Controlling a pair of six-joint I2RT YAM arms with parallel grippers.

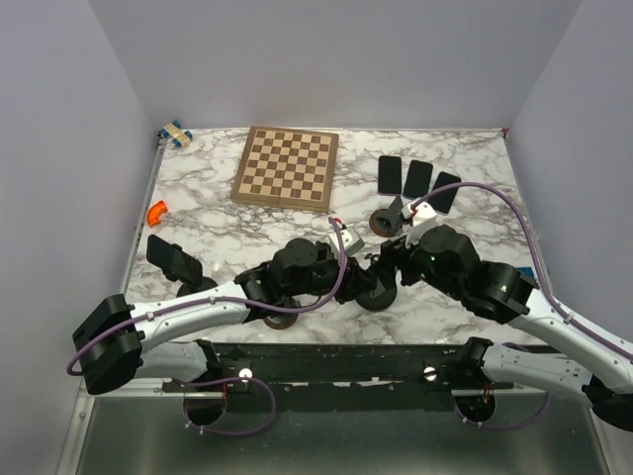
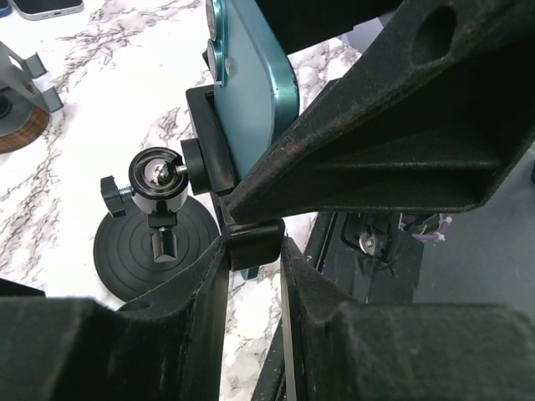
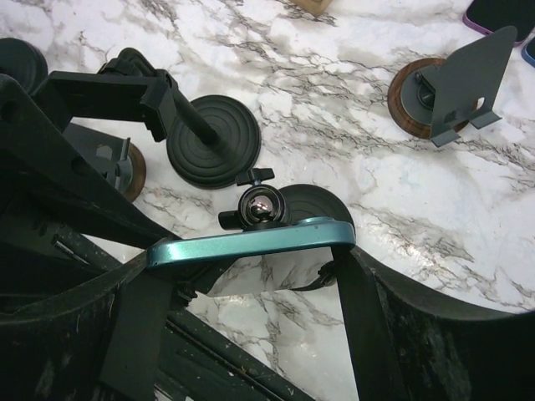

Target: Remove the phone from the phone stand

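Observation:
A teal phone (image 2: 251,92) stands against the black cradle (image 2: 203,142) of a phone stand with a ball joint (image 2: 159,180) and a round black base (image 2: 146,251). My left gripper (image 2: 253,251) is shut on the cradle's lower lip (image 2: 255,238). My right gripper (image 3: 251,280) is shut on the phone (image 3: 251,242), one finger (image 3: 142,309) at each end of its teal edge. The ball joint (image 3: 261,205) and base (image 3: 318,205) show just behind it. In the top view both grippers meet at the table's front middle (image 1: 371,269), and the phone is hidden there.
A chessboard (image 1: 287,166) lies at the back. Three phones (image 1: 417,180) lie at the back right. A grey stand on a brown base (image 1: 388,220) is beside them. Another phone on a stand (image 1: 173,259) is at the left. A second black stand (image 3: 213,138) is close by.

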